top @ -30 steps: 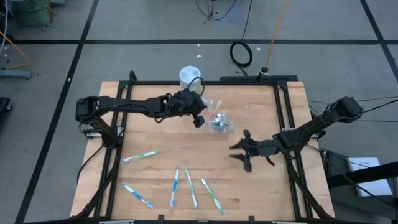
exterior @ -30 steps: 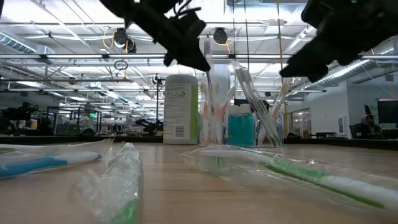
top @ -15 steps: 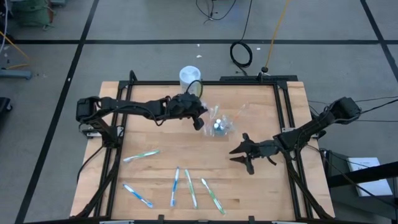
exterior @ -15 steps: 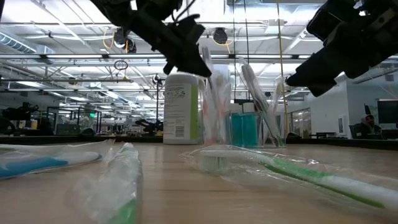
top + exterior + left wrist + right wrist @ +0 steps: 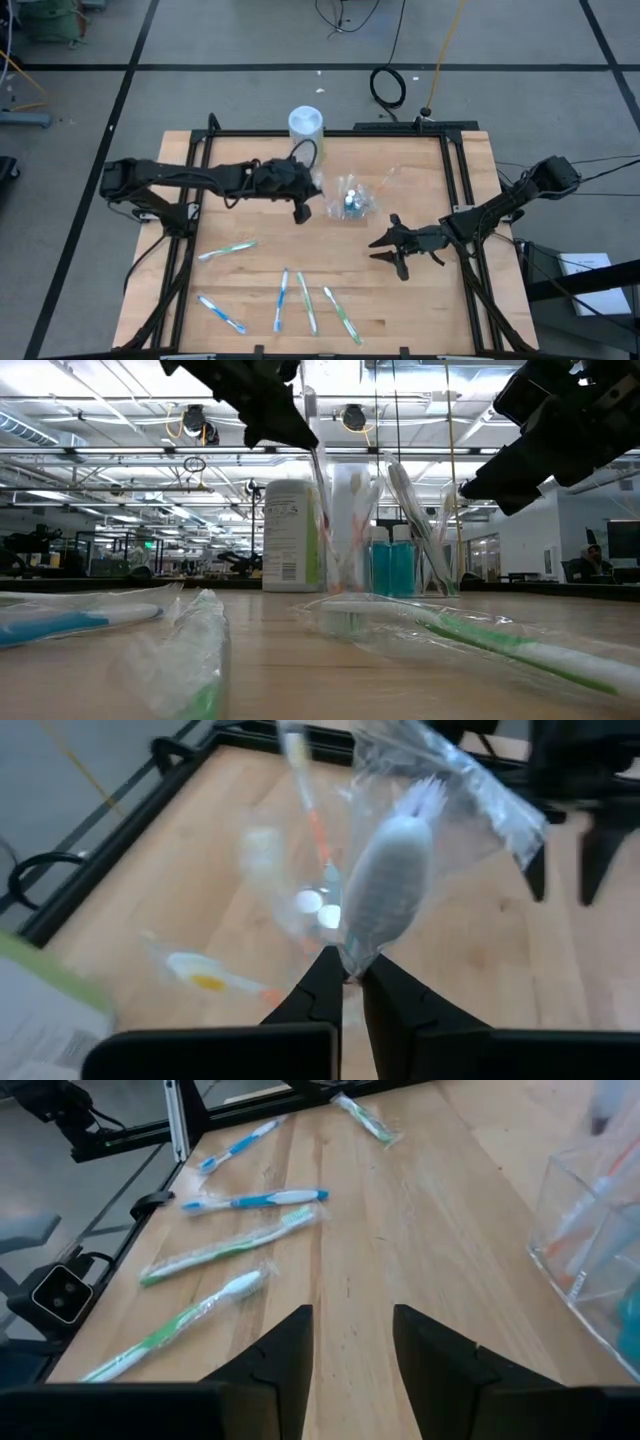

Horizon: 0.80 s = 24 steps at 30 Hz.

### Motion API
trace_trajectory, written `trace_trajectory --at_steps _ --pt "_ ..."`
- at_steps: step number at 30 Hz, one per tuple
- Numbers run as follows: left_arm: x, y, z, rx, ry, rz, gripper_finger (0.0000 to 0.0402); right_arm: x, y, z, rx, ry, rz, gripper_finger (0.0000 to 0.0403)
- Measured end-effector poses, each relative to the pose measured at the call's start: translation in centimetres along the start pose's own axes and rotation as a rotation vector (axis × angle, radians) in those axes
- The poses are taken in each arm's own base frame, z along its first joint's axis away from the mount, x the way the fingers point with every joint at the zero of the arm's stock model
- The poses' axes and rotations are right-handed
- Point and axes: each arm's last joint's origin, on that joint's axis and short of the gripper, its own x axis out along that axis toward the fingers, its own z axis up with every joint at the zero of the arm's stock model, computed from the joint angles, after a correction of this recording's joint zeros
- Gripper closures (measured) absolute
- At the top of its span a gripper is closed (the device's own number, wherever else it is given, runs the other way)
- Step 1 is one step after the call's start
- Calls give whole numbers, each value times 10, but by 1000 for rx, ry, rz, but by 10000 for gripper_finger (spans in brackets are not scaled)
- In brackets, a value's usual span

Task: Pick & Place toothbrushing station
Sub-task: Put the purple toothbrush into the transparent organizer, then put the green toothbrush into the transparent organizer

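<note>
The small clear cup stands on the table's far middle, holding several wrapped toothbrushes and teal tubes. It also shows in the left wrist view. My left gripper hovers just left of the cup, shut on a white toothbrush in a clear wrapper. In the low view this brush slants down from the gripper toward the cup. My right gripper is open and empty, right of and nearer than the cup. Several wrapped toothbrushes lie flat near the front edge. My left gripper pinches the wrapped white toothbrush between its two fingertips, just below the brush head. The head and the loose wrapper stick out beyond the fingers. The brush slants down toward the cup; I cannot tell whether its lower end is still inside the cup.
A white-lidded, green-labelled canister stands at the far edge behind the cup. Loose toothbrushes lie at the front left and front middle. Black frame rails run along the table's sides.
My left gripper has moved away from the cup toward the table's near edge, staying shut, and has drawn the wrapped white toothbrush along with it. The cup has stayed in place. My right gripper has shifted slightly toward the near edge.
</note>
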Motion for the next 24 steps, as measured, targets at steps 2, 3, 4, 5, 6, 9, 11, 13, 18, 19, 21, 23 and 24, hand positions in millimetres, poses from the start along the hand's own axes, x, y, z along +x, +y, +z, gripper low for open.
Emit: trace_trajectory --at_steps 2,3,4,5,6,9,11,13,18,19,21,23,24 --pt "6 -5 -3 8 10 -9 384 0 0 0 2 -2 0 273" --pt "11 -5 -5 8 21 -2 385 0 0 0 3 -3 1 273" --pt "17 -6 -9 4 38 12 386 0 0 1 4 -6 2 273" --pt "23 -6 -13 -3 53 29 388 0 0 1 5 -10 4 273" --pt "29 -6 -15 -4 59 41 389 0 1 1 6 -14 5 273" --pt "43 -7 -21 -28 69 56 384 0 1 3 8 -26 10 273" --pt "51 -7 -28 -51 98 64 375 0 1 3 9 -28 11 273" --pt "56 -7 -34 -45 136 71 362 0 1 3 8 -27 11 273" --pt "58 -7 -41 -18 199 78 319 0 1 3 7 -27 10 273" --pt "58 -7 -43 -12 223 82 309 0 1 3 7 -27 10 273" --pt "56 -6 -48 -7 272 96 288 0 1 3 9 -27 10 273" --pt "55 -5 -50 4 297 101 266 0 1 3 9 -27 11 273" --pt "53 -5 -50 20 302 100 255 0 1 3 9 -27 11 273"
